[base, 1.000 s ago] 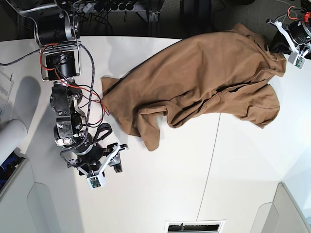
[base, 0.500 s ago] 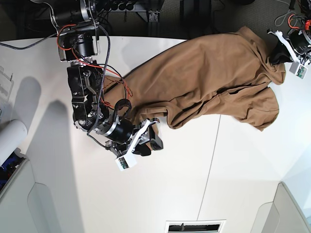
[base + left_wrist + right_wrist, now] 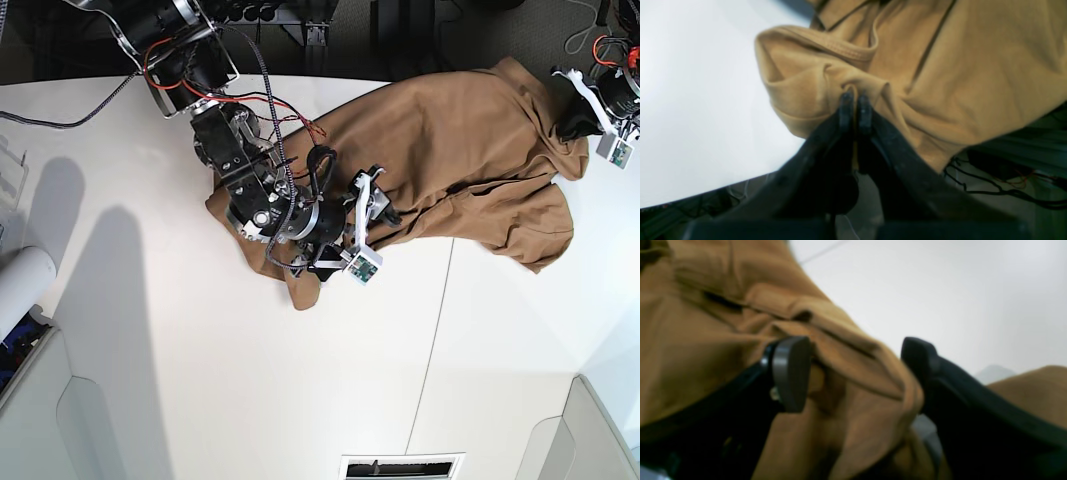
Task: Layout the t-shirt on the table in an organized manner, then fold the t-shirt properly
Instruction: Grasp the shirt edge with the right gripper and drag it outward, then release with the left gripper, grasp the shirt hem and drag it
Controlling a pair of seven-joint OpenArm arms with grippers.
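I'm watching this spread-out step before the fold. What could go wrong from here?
1. The right gripper stands open around a thick bunched fold of the t-shirt; closing may catch several layers, not one edge.
2. The left gripper is shut on cloth at the table edge; pulling apart could drag the shirt off or strain it.

A white roll point(image 3: 20, 290) lies at the left edge of the surface, its lower end over a grey-white bin point(image 3: 30, 395) at the near left corner. A second bin point(image 3: 590, 430) sits at the near right corner. A white vent point(image 3: 400, 467) with dark slots shows at the near edge, about midway. Part of a clear rack point(image 3: 10, 170) shows at the left edge, above the roll. Behind the far edge, dark framing and cables point(image 3: 300, 20) show against a dim floor.
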